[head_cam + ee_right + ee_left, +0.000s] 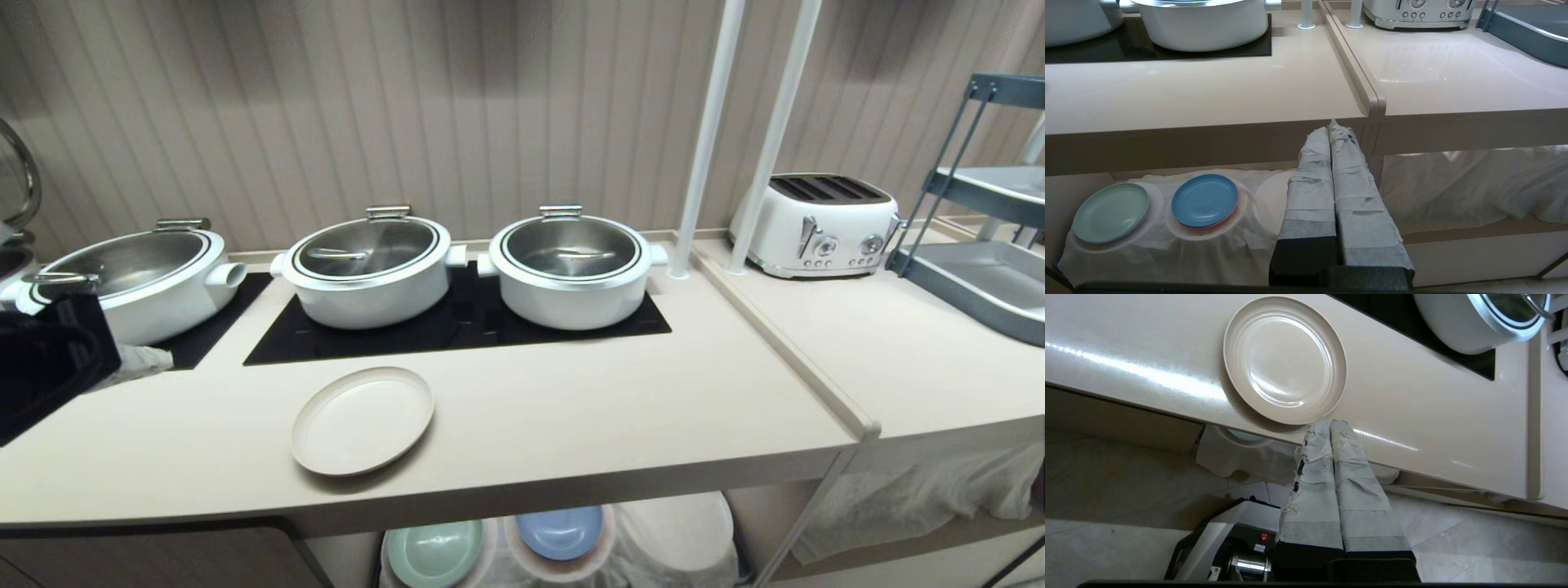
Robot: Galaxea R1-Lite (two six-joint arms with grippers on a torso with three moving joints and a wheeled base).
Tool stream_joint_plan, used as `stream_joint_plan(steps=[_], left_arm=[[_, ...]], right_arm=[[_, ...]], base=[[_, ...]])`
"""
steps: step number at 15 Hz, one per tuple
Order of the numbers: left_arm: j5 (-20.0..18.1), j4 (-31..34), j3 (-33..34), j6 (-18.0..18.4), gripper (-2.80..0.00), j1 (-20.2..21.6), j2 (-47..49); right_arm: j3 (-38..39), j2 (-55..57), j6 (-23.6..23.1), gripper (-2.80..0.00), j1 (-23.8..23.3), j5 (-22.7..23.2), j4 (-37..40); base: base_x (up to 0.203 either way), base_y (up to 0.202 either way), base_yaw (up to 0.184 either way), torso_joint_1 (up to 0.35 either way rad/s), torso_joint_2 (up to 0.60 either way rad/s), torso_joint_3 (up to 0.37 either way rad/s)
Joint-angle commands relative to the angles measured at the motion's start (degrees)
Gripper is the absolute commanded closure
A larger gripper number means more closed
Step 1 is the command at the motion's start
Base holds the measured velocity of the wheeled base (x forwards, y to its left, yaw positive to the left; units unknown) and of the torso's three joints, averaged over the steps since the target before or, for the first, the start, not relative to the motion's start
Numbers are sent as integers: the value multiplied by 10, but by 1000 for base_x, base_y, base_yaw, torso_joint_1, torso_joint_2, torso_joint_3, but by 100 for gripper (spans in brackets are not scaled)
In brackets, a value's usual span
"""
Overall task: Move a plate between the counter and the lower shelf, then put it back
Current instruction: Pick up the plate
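counter [571, 408] with plate [362, 420], pots [571, 265]

cream plate [362, 420], beige counter [571, 408], white pots [571, 273], black hob [457, 327]

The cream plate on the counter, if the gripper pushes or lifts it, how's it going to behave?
The plate looks rigid, so it should keep its shape. Lying flat on the glossy counter, it would probably slide rather than tip. Its low rim gives the shut left gripper little to pinch, so it may slip.
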Motion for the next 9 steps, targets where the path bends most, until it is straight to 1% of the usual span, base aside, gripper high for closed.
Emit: stream_joint_plan(steps=[1, 3, 6, 9], left_arm=[[0, 1, 1, -5, 0, -1, 26], [-1, 0, -1, -22, 0, -2, 44], [-1, 0, 1, -24, 0, -12, 58], [3, 7, -6, -24, 0, -10, 76]], right_arm=[[0, 0, 0, 0, 0, 0, 0], [0, 0, 0, 0, 0, 0, 0], [0, 0, 0, 0, 0, 0, 0], [0, 0, 0, 0, 0, 0, 0]], base=[[0, 0, 0, 0, 0, 0], [0, 0, 0, 0, 0, 0], [0, 0, 0, 0, 0, 0], [0, 0, 0, 0, 0, 0]])
